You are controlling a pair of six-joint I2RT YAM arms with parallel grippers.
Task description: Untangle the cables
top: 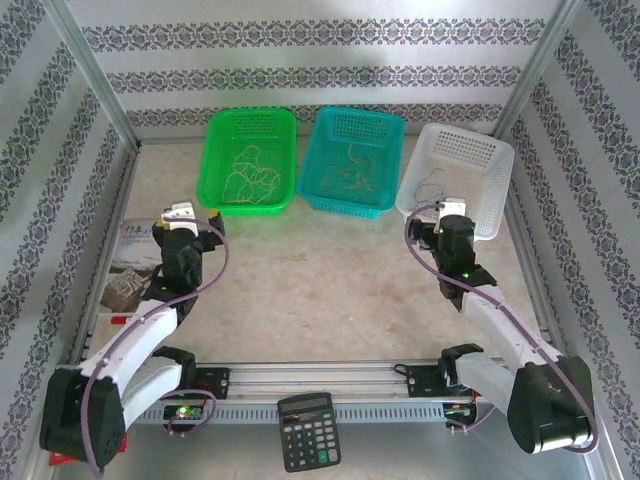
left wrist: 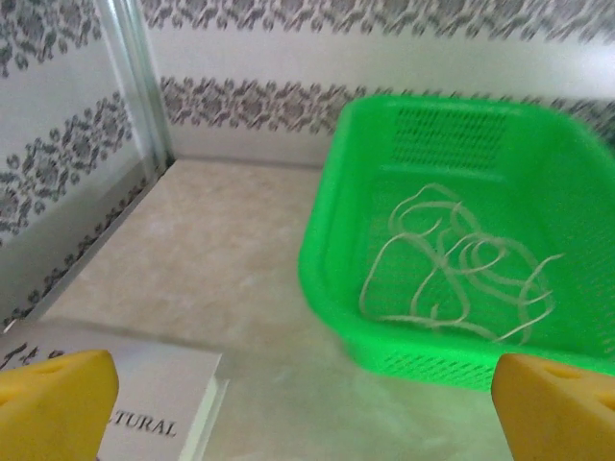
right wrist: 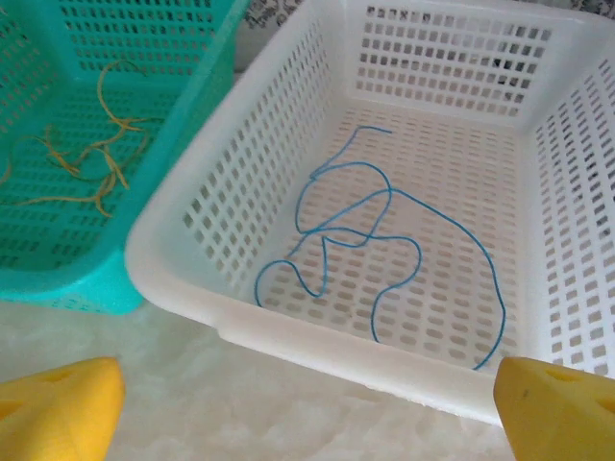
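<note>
Left end effector (left wrist: pixel 307 408), right end effector (right wrist: pixel 307 408) released; blue cable (right wrist: pixel 388 192) looped, no clear axis.

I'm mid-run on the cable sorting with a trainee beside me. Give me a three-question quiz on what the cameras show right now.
1. Multiple choice: the blue cable lies in which basket of the row? A left, B middle, C right.
2. True or false: the left gripper and the right gripper are both open and hold nothing.
3. Fill in: the yellow cables lie in the ____ basket.
Key: 1 C, the white basket. 2 True. 3 teal, the teal basket.
</note>
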